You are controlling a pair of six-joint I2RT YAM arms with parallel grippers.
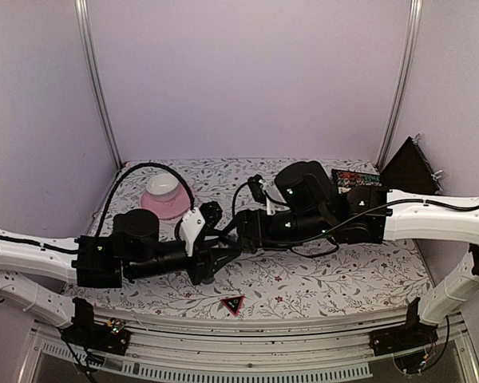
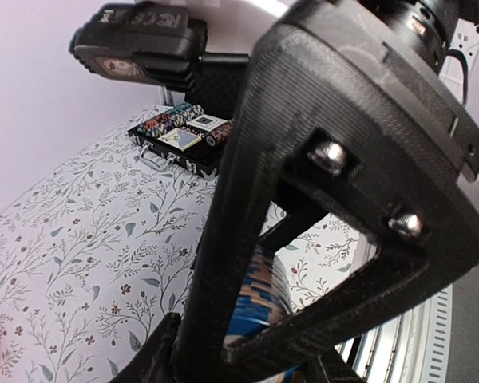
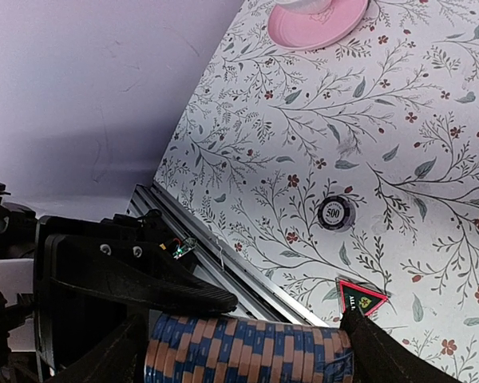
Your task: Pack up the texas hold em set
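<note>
Just beyond the triangle marker [image 1: 232, 304], the left gripper is close beside a striped chip roll [image 3: 223, 339], but whether it grips the roll is unclear; the right gripper has its fingers around it.

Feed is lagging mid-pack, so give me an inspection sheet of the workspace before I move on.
Surface: floral tablecloth, lying flat.
Job's things: case open at back right, chips and card decks inside; blue-orange chip roll at the pincers; loose chip and triangle marker near the front edge.
Clutter: pink saucer with white cup, back left.
Grippers: left pincer close beside the chip roll, state unclear; right pincer around it, how far closed unclear.
Cables: black cable arcs over the saucer.
Surroundings: pale walls, metal corner rails.
</note>
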